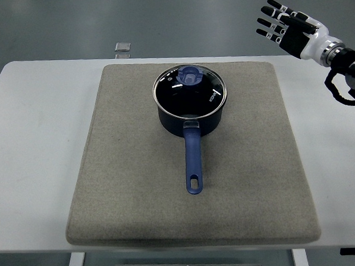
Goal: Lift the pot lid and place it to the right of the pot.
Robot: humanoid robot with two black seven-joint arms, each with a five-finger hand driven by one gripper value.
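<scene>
Nothing's really done yet as far as I can tell. The right hand (285, 26) is up in the air with its fingers spread, holding nothing. The glass lid (190, 92) sits well off to its left and lower down, still on the blue saucepan (190, 121), on the grey mat (138, 171). Reaching, grabbing the knob (190, 76), lifting and placing are all left.

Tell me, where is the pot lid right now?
In the head view, the glass lid sits on the blue pot, toward the back of the grey mat; the right hand is off to its right.
</scene>
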